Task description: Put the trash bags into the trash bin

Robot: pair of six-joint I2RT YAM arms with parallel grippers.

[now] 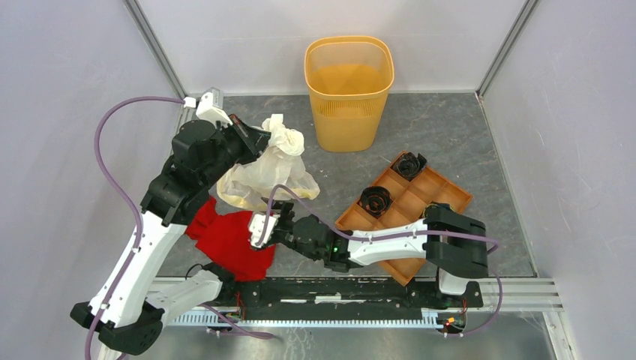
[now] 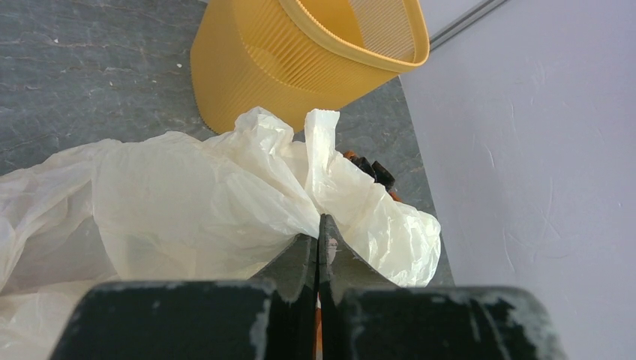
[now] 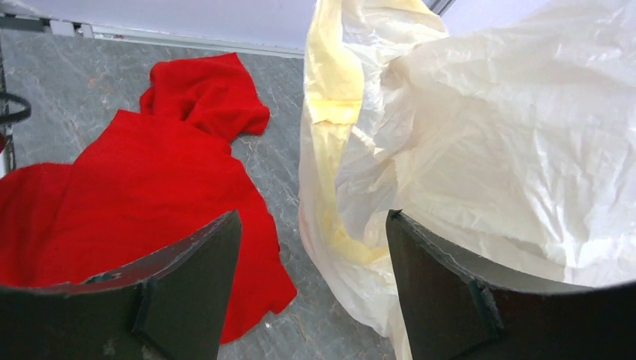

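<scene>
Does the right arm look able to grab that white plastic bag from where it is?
Probably yes. The right gripper is open and faces the lower folds of the bag, with nothing between them; the red cloth lies off to one side.

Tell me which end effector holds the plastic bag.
The left end effector: its jaws are pinched shut on a fold of the trash bag. The right end effector stands open, not closed on anything.
</scene>
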